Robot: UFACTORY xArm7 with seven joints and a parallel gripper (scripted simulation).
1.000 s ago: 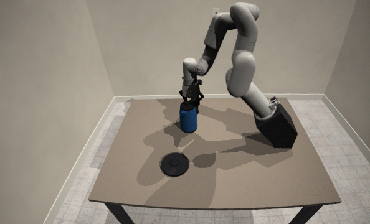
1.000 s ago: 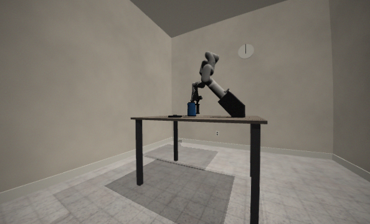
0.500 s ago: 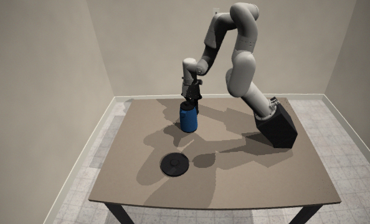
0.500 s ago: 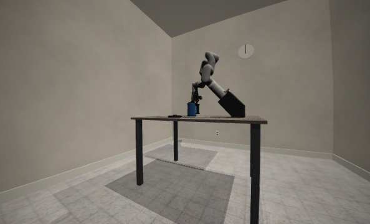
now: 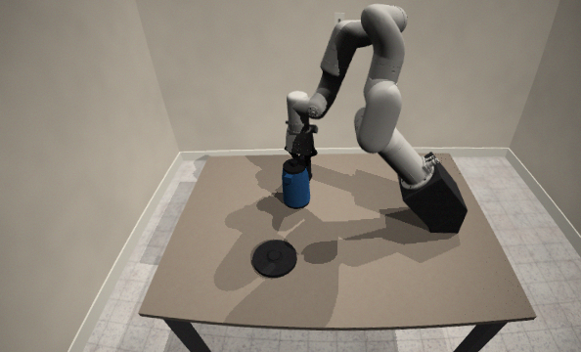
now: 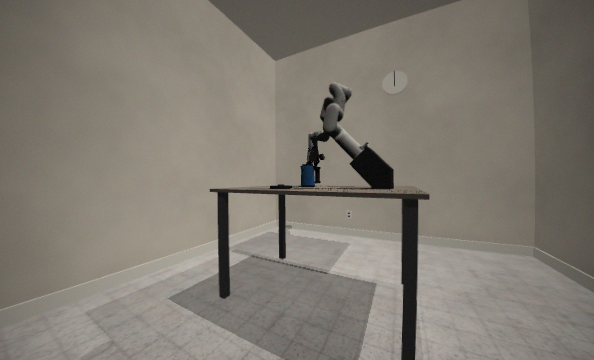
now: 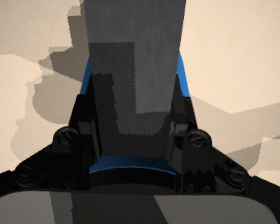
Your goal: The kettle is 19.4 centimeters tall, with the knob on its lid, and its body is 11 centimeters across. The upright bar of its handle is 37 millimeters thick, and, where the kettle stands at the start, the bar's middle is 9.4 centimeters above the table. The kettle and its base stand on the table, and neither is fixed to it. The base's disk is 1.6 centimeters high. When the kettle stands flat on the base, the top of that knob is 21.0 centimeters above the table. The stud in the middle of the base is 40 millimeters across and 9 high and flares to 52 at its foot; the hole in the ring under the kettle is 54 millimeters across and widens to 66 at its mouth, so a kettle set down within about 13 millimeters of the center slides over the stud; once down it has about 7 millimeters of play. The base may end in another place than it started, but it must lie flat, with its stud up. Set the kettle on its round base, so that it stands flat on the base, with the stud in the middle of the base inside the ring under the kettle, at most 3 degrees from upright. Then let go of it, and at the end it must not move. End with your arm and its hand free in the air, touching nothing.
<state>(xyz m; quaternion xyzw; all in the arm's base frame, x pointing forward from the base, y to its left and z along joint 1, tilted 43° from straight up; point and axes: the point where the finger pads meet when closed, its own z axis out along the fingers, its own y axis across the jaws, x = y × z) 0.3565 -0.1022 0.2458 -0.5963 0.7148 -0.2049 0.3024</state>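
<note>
The blue kettle (image 5: 295, 190) (image 6: 307, 176) stands upright on the table (image 5: 393, 293) (image 6: 327, 190), toward the back left. In the wrist view its blue body (image 7: 132, 167) shows below and beside the dark upright handle bar (image 7: 134, 50). My gripper (image 5: 302, 162) (image 6: 316, 163) (image 7: 134, 92) comes down from above at the kettle's far right side and is shut on the handle bar. The black round base (image 5: 274, 258) (image 6: 280, 186) lies flat with its stud up, apart from the kettle, nearer the table's front.
The arm's black mount block (image 5: 434, 198) (image 6: 373, 170) stands on the table's right back part. The arm arches high over the table between the mount and the kettle. Walls stand close behind and to the left of the table.
</note>
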